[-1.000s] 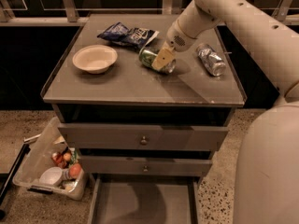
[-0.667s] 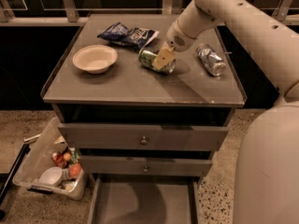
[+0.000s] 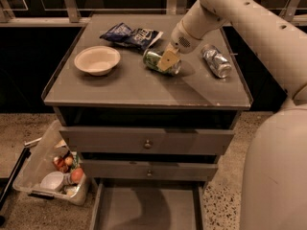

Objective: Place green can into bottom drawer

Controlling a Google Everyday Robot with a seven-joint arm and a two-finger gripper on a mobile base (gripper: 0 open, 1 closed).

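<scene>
The green can (image 3: 156, 61) lies on its side on the grey cabinet top (image 3: 144, 87), near the middle. My gripper (image 3: 167, 60) reaches down from the upper right and sits right over the can's right end, hiding part of it. The can rests on the cabinet top. The bottom drawer (image 3: 144, 210) is pulled out at the foot of the cabinet, and its flat grey floor holds nothing.
A white bowl (image 3: 97, 59) sits on the left of the top, a blue snack bag (image 3: 132, 35) at the back, a crinkled silver can (image 3: 217, 61) on the right. Two upper drawers with knobs (image 3: 147, 143) are closed. A clear plastic bin (image 3: 53, 171) stands on the floor at left.
</scene>
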